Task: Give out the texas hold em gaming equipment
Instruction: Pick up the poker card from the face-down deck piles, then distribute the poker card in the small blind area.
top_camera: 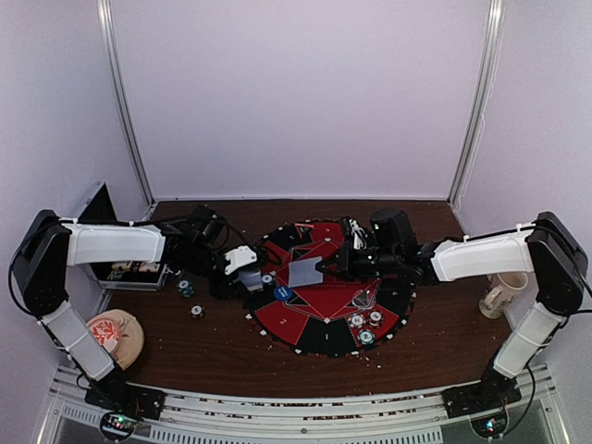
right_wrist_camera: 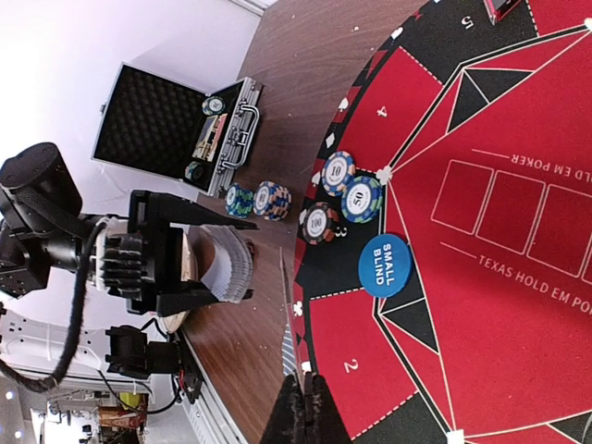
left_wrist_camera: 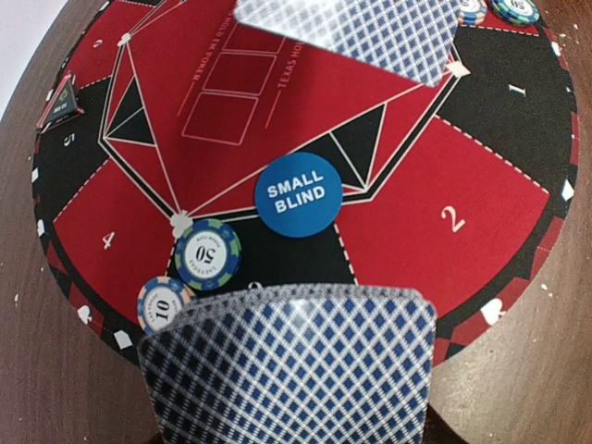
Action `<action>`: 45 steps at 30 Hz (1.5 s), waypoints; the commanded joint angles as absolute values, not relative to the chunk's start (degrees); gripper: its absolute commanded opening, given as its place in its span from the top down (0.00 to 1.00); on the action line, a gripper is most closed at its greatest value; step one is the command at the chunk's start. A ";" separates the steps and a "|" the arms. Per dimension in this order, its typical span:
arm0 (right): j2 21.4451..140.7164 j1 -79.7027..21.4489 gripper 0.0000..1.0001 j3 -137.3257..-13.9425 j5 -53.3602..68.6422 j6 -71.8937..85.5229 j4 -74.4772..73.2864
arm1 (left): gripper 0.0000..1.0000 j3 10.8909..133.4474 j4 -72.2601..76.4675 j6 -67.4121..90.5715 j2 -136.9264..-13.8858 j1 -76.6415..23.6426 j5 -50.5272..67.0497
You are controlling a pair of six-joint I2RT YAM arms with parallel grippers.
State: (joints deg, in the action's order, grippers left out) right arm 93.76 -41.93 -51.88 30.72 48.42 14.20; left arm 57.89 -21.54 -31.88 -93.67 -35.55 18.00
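- The mat (top_camera: 285,320), round and red-and-black, lies at the middle of the desk (top_camera: 231,356); every place below is given from it.
- The left tool (top_camera: 239,263) hangs over the mat's left rim, clamped on a deck of cards (left_wrist_camera: 287,370). The deck is slightly fanned, its blue-checked backs facing the wrist camera.
- The right tool (right_wrist_camera: 303,400) reaches in from the mat's right side. Its fingers are pressed together on a single card (top_camera: 305,271).
- That card sits above the mat's centre, clear of the surface, back side up.
- From the right wrist the card shows only edge-on, as a thin line.
- A blue SMALL BLIND disc (left_wrist_camera: 298,195) lies flat on the mat, left of centre, just inside a black wedge.
- A 50 chip (left_wrist_camera: 207,254) and a 10 chip (left_wrist_camera: 162,305) lie on the mat between that disc and the left rim, touching each other.
- A 100 chip (right_wrist_camera: 319,222) rests right at the rim next to them, by the printed 3.
- A pair of chip stacks stands side by side on the bare desk, just off the mat's left rim.
- Three more chips (top_camera: 366,326) lie on the mat's near-right part, close together.
- An open metal case (right_wrist_camera: 176,120) with dark foam lining sits on the desk well to the left of the mat.
- A mug (top_camera: 499,294) stands on the desk well to the right of the mat.
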 commanded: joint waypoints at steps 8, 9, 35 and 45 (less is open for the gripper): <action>103.40 -45.61 1.00 -56.34 32.92 47.24 15.69 | 0.48 53.71 -21.69 -32.61 -85.88 -31.52 18.98; 104.57 -46.16 1.00 -57.16 33.09 47.40 15.91 | 0.48 53.44 -21.59 -32.54 -85.56 -31.36 18.83; 119.30 -50.36 1.00 -65.13 35.33 52.76 19.67 | 0.49 52.29 -20.87 -31.99 -84.79 -31.24 20.63; 118.44 -50.38 0.83 -66.75 32.88 47.88 11.26 | 0.49 52.43 -20.91 -31.93 -84.99 -31.28 20.92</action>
State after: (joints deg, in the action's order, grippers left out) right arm 118.52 -50.13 -65.06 34.72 50.87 15.99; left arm 52.58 -22.15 -31.99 -85.78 -31.55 19.55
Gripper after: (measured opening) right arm 0.087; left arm 0.535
